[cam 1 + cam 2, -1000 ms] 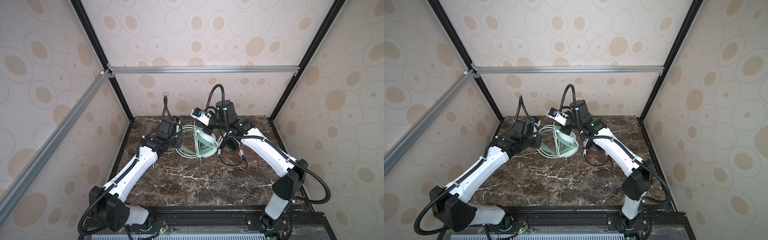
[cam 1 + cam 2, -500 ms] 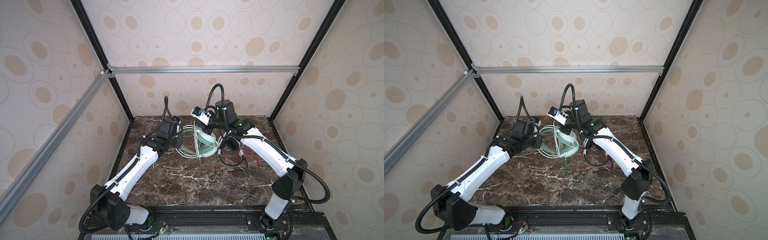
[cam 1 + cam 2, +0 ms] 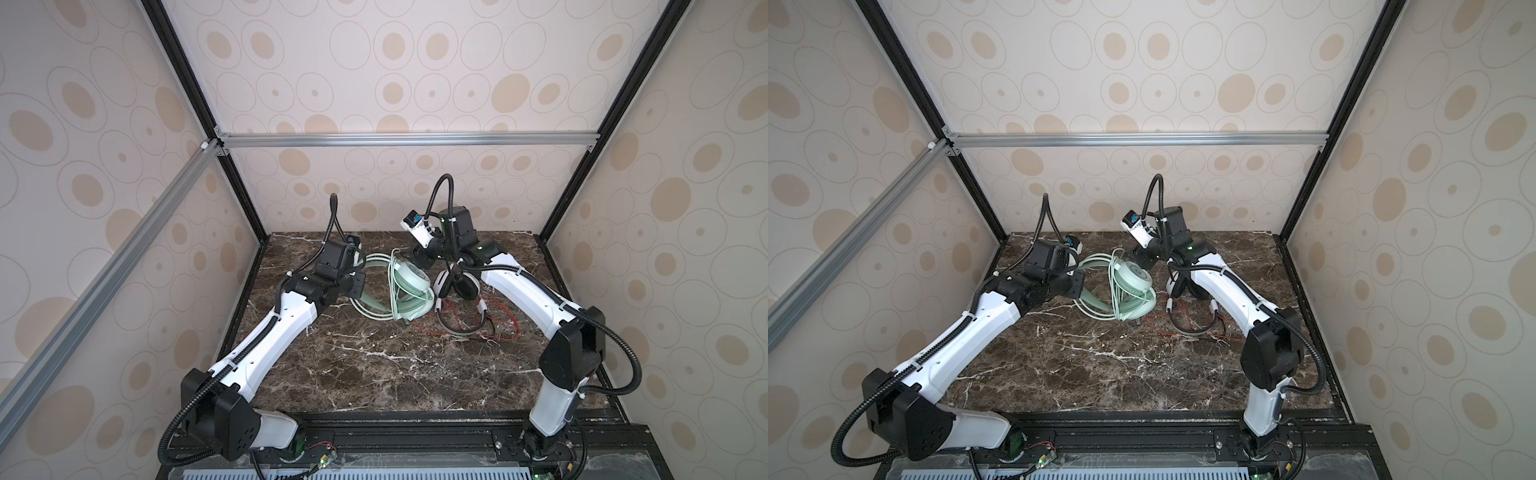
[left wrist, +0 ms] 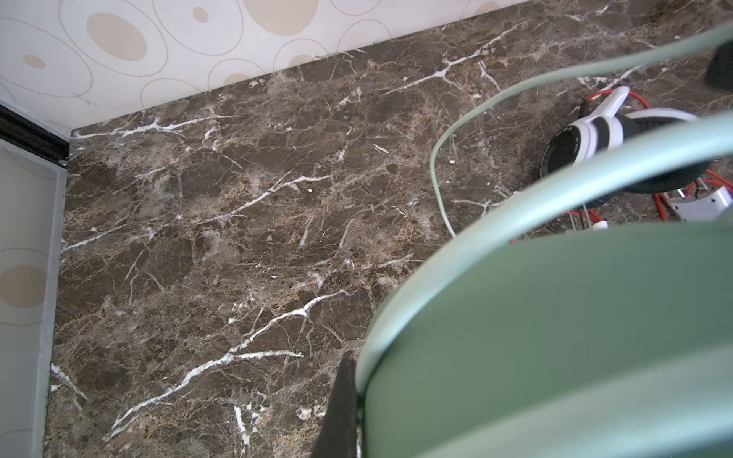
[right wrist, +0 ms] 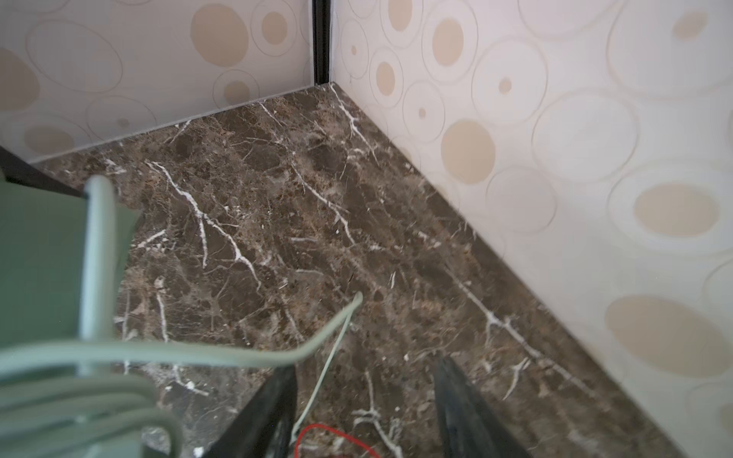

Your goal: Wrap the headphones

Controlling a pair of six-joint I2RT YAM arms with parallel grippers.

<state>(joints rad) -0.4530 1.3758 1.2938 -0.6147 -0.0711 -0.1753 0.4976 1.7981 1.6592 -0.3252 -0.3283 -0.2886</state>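
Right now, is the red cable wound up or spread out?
Spread out: the red cable lies in loose loops on the table beside the white headset, not wound on it.

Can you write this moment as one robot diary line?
left gripper: shut on mint-green headphones | right gripper: open beside pale green cable | white-and-black headphones: on table, red cable loose

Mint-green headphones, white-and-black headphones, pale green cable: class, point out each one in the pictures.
mint-green headphones (image 3: 409, 275), in a top view, on the round upper ear cup.
white-and-black headphones (image 3: 443, 284), in a top view, on the white ear-cup shell.
pale green cable (image 5: 198, 351), right wrist view, on the long crossing strand.
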